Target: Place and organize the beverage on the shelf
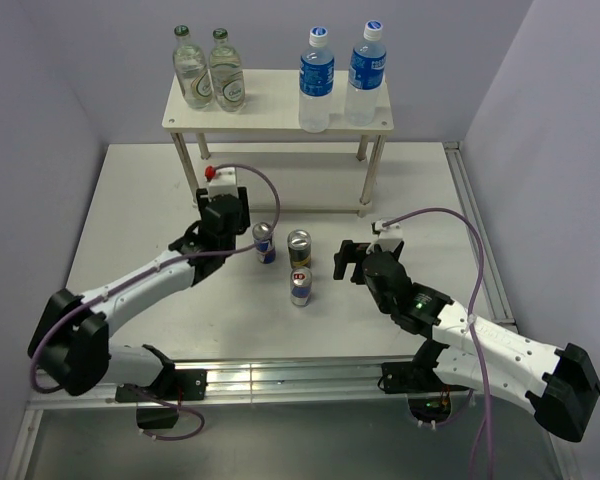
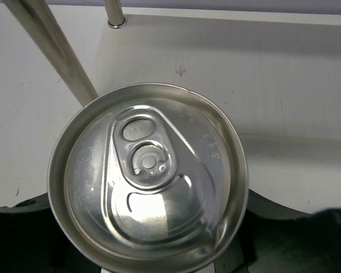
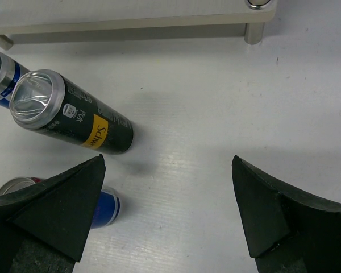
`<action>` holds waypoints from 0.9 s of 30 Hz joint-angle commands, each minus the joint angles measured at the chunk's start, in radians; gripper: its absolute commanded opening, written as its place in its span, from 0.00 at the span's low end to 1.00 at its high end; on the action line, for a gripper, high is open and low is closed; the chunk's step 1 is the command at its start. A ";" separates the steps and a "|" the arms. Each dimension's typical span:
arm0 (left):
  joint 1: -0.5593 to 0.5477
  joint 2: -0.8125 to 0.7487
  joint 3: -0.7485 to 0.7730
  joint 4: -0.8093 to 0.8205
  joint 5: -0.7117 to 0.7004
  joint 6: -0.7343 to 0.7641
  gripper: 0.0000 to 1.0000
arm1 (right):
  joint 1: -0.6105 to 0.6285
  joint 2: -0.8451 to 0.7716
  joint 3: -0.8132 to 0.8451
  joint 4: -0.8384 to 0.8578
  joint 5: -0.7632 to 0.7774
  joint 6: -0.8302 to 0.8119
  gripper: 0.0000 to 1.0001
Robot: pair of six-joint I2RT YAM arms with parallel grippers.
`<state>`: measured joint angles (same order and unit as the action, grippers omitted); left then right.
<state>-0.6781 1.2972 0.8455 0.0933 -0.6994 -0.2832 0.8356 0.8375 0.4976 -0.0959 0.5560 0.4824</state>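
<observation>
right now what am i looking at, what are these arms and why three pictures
Two robot arms are bolted to a white table. The wide picture is from a camera overhead; the others from a camera on each wrist. Three cans stand loose there: a blue-silver can, a dark can and a second blue-silver can. The shelf carries two water bottles and two glass bottles. The jaws of the left arm are closed around a fourth can, seen lid-up in its wrist picture. The jaws of the right arm stand open, holding nothing.
</observation>
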 commanded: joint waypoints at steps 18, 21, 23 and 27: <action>0.268 0.477 0.408 0.345 0.225 0.082 0.00 | 0.008 0.000 -0.014 0.041 0.012 0.009 0.99; 0.278 0.531 0.455 0.342 0.216 0.084 0.00 | 0.008 -0.002 -0.016 0.044 0.016 0.009 1.00; 0.281 0.560 0.466 0.350 0.207 0.085 0.00 | 0.007 0.002 -0.016 0.044 0.016 0.007 1.00; 0.285 0.582 0.475 0.359 0.190 0.082 0.00 | 0.008 0.005 -0.016 0.044 0.018 0.010 1.00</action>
<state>-0.4061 1.8915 1.2510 0.3382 -0.4946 -0.2173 0.8356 0.8387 0.4843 -0.0910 0.5564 0.4824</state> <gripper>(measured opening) 0.626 0.994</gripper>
